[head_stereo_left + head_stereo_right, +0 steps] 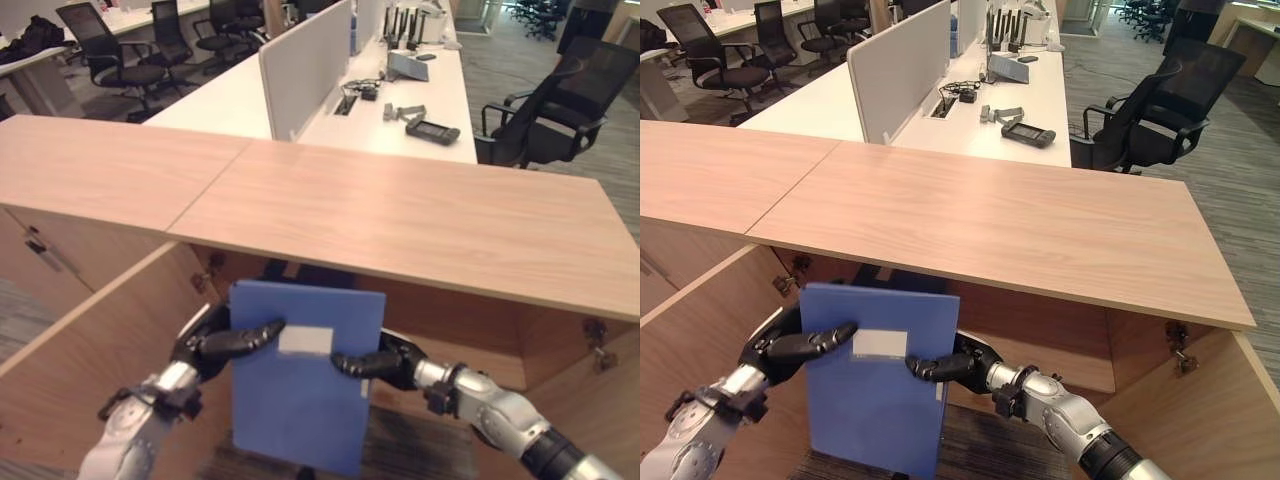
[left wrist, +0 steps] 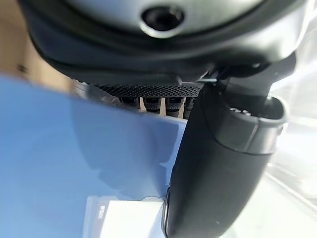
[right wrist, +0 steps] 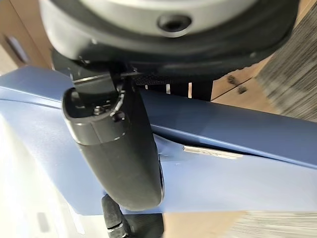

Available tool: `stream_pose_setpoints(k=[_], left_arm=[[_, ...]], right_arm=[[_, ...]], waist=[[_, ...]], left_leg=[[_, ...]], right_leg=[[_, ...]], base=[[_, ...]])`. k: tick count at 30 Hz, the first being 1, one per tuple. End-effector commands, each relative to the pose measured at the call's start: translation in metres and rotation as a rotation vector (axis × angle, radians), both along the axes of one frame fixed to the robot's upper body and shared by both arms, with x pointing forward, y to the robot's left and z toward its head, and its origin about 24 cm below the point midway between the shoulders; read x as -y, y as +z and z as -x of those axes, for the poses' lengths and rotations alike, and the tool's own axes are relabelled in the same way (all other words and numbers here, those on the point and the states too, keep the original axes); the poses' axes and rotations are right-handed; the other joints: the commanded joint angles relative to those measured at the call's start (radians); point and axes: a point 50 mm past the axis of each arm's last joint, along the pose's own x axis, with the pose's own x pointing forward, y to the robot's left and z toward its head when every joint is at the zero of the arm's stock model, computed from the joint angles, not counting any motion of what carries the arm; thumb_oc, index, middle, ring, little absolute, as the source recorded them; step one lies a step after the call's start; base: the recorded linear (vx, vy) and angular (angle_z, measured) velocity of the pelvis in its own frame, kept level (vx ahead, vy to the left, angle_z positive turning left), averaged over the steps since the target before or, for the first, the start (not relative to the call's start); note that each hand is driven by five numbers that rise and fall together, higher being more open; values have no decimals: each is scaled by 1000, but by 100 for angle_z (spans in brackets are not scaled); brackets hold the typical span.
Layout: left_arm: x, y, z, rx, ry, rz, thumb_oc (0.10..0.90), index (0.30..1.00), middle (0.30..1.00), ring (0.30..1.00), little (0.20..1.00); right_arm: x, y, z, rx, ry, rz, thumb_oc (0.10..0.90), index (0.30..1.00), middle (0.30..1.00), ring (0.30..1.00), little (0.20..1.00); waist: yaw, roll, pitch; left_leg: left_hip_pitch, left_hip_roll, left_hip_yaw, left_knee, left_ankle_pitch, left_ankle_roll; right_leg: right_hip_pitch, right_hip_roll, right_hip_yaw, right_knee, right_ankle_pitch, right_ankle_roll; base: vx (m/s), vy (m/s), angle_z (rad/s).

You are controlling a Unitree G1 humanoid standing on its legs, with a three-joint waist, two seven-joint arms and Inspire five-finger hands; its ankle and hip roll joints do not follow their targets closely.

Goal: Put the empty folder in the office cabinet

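The blue folder (image 1: 300, 380) stood upright, pinched by right hand, left hand (image 1: 215, 345) open around its edge, the cabinet opening (image 1: 450, 330) at twelve o'clock.

left hand (image 1: 215, 343): thumb across front of folder (image 1: 300, 390), fingers behind, open
right hand (image 1: 385, 362): thumb in front, fingers behind, pinching opposite edge

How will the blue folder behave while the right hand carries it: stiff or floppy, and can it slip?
The blue folder probably stays stiff: it stands flat and upright, unbent. Likely light, since only the right hand pinches its edge. Its smooth cover may slip.
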Motion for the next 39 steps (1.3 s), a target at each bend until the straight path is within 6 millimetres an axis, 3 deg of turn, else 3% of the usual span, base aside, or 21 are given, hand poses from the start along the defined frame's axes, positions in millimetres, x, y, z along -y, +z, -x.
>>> stream_pose_setpoints(k=[1,4,9,11,12,13,14,18,20,25,32,35,39], left_arm=[[-17,25,-15,82,-51,-142,800,900,900,900,900],[-32,-2,7,-103,-84,-223,800,900,900,900,900],[-37,-23,23,-236,-127,-274,800,900,900,900,900],[-36,-45,36,-346,-173,-318,800,900,900,900,900],[-36,-45,36,-346,-173,-318,800,900,900,900,900],[-35,-68,49,-435,-179,-374,800,900,900,900,900],[-35,-69,48,-434,-180,-374,800,900,900,900,900],[-17,-113,67,-559,-161,-445,800,900,900,900,900],[-16,-120,71,-583,-144,-456,800,900,900,900,900],[4,-166,103,-784,-43,-443,800,900,900,900,900],[16,-185,122,-907,-3,-457,800,900,900,900,900],[22,-191,130,-956,-13,-467,800,900,900,900,900],[25,-194,136,-987,-22,-482,800,900,900,900,900]], right_arm=[[-42,56,-12,239,218,-220,400,300,300,300,300],[-42,48,-13,230,223,-178,400,300,300,300,300],[-41,43,-12,215,232,-152,400,300,300,300,300],[-40,34,-10,183,228,-133,400,300,300,300,300],[-40,34,-10,183,228,-132,400,300,300,300,300],[-39,20,-8,136,192,-120,400,300,300,300,300],[-39,20,-8,137,191,-119,400,300,300,300,300],[-31,-17,-7,-24,-56,-166,400,300,300,300,300],[-28,-23,-7,-44,-102,-166,400,300,300,300,300],[-1,-52,-15,-180,-468,-229,400,300,300,300,300],[25,-68,-20,-273,-776,-296,400,300,300,300,300],[44,-74,-24,-311,-956,-340,400,300,300,300,300],[60,-73,-30,-327,-1109,-416,400,300,300,300,300]], waist=[[-5,10,-28],[3,14,-26],[6,16,-24],[8,17,-24],[8,17,-24],[8,15,-24],[9,16,-24],[10,16,-25],[11,16,-24],[2,20,-31],[-7,24,-36],[-9,27,-40],[-9,30,-41]], left_leg=[[29,60,38,-2,-63,-39],[25,60,36,-2,-59,-38],[22,59,32,-2,-58,-37],[19,58,31,-2,-59,-36],[19,58,31,-2,-59,-36],[17,57,29,-2,-60,-35],[17,57,29,-2,-60,-35],[14,54,24,-2,-61,-33],[14,53,22,-2,-63,-32],[16,51,19,-2,-66,-31],[22,50,20,-2,-72,-32],[24,50,17,-2,-75,-32],[25,49,15,-2,-78,-31]], right_leg=[[6,-38,-33,41,-93,68],[2,-40,-35,41,-90,71],[0,-41,-34,41,-89,74],[-2,-42,-33,41,-89,74],[-2,-42,-33,41,-89,74],[-3,-42,-35,42,-91,74],[-3,-42,-35,42,-91,74],[-5,-41,-35,44,-95,71],[-4,-41,-36,44,-96,71],[-3,-39,-40,45,-101,66],[2,-37,-43,43,-106,64],[7,-35,-45,41,-111,63],[10,-35,-43,39,-113,62]], base=[[0,0,0],[0,0,0],[0,6,5],[1,8,2],[0,0,0],[0,0,0],[0,0,0],[9,9,2],[7,4,2],[14,11,6],[9,3,-1],[41,-4,3],[27,-2,2]])
